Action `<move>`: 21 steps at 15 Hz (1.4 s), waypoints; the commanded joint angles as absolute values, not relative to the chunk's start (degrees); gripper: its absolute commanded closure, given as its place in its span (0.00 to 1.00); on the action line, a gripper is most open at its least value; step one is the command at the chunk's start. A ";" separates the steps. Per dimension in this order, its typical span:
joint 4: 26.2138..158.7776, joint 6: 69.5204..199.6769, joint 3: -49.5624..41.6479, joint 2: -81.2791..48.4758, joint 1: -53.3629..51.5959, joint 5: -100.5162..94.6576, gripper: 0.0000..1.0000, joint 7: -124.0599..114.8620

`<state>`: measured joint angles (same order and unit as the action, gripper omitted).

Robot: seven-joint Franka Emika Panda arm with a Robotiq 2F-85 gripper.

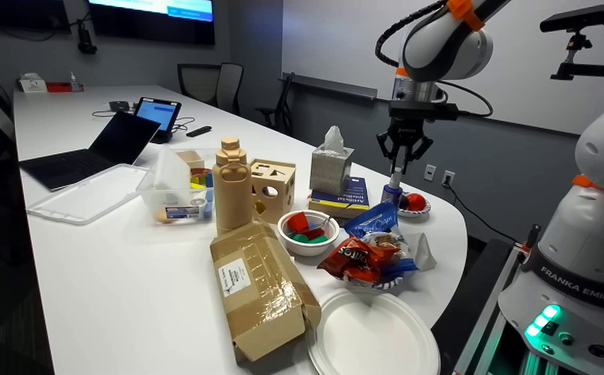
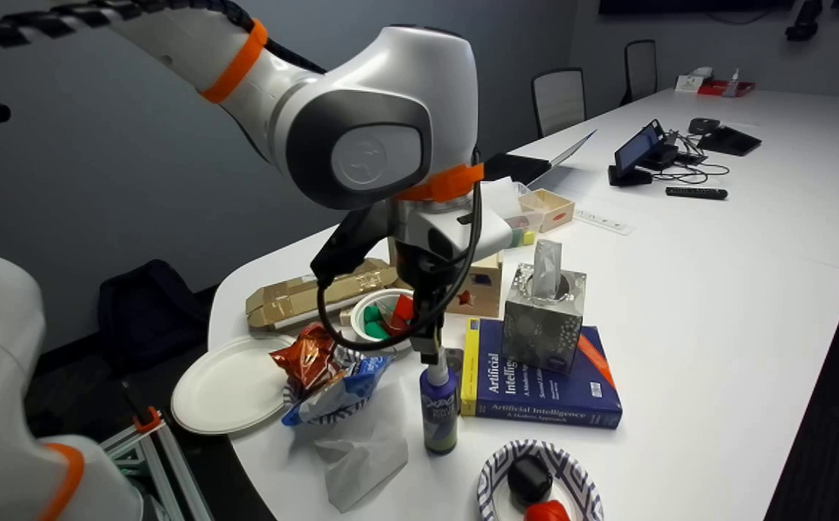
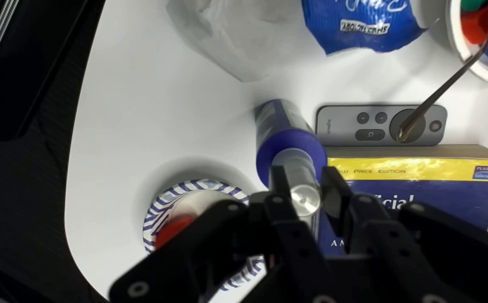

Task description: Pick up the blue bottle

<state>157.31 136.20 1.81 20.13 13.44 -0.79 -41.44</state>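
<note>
Gripper (image 3: 307, 182) pinched tight on the whitish cap (image 3: 296, 162), and there's the blue bottle (image 2: 439, 420) (it reads EXPO), upright directly beneath the grip! Also below, beside the bottle: the book (image 2: 541, 407).

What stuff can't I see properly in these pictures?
In the wrist view, part of the patterned plate and part of the title on the book: the gripper covers them.
In an exterior view, the bottom of the blue bottle: the blue packet hides it.
In an exterior view, the rest of the red thing: the picture's bottom edge cuts it off.
In an exterior view, the writing on the white label: too small.
</note>
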 commanded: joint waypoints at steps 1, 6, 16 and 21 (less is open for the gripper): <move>155.64 134.54 1.70 20.40 13.38 -2.26 0.94 -42.40; 154.30 133.03 1.62 21.01 13.12 -2.32 0.94 -42.21; 150.49 125.93 2.18 22.00 11.54 -1.74 0.94 -42.67; 150.00 125.34 3.82 22.68 11.42 -4.19 0.94 -45.23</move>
<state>150.66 126.98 2.93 21.09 11.67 -1.87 -42.22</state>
